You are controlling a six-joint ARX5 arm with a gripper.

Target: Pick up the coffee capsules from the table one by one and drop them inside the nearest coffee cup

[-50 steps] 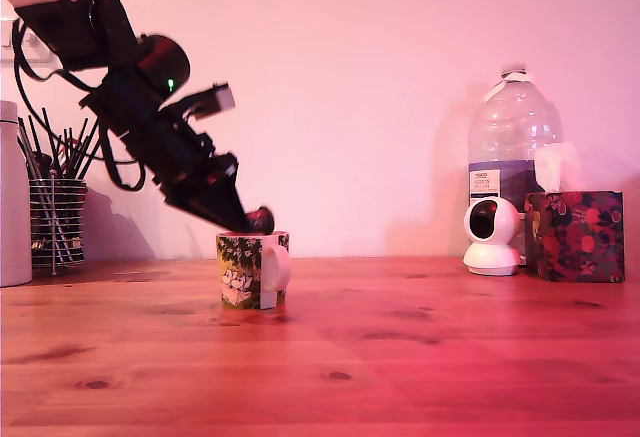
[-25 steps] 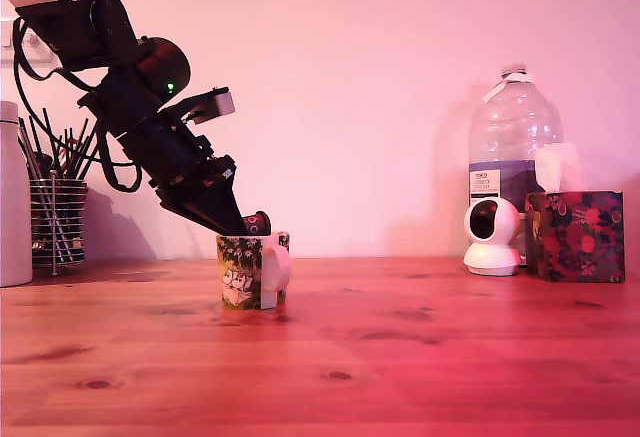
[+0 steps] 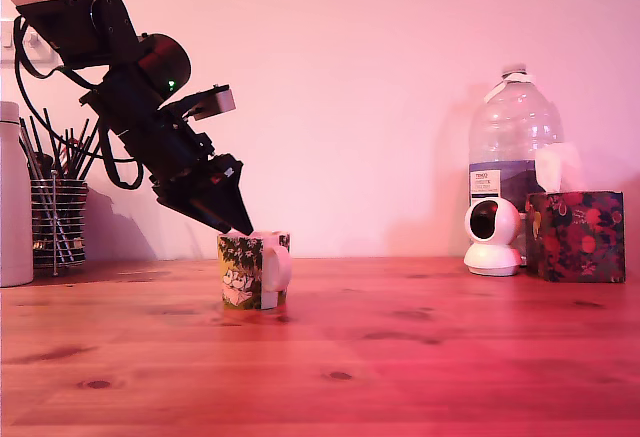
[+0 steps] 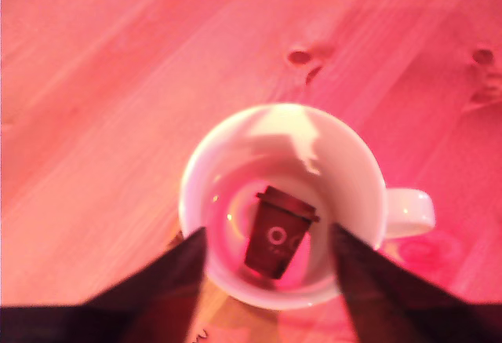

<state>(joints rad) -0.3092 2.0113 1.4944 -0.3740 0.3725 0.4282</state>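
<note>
The coffee cup (image 3: 253,270), a short mug with a leafy green print and a white handle, stands on the wooden table (image 3: 400,347). My gripper (image 3: 240,225) hovers just above its rim, tilted down from the exterior view's left. Looking down from the wrist, the cup (image 4: 353,162) shows a white inside, and one dark capsule (image 4: 278,233) with a pale mark lies on its bottom. My gripper (image 4: 268,245) is open, its two dark fingers (image 4: 169,280) spread to either side of the capsule and not touching it.
At the exterior view's left stand a tall white cylinder (image 3: 14,197) and a wire holder of dark sticks (image 3: 58,207). On the right are a water bottle (image 3: 512,147), a small white camera (image 3: 492,237) and a floral tissue box (image 3: 574,235).
The capsule was between my fingertips above the rim; now it lies inside the cup. My fingers have let go and the gripper has stayed at about the same height.
</note>
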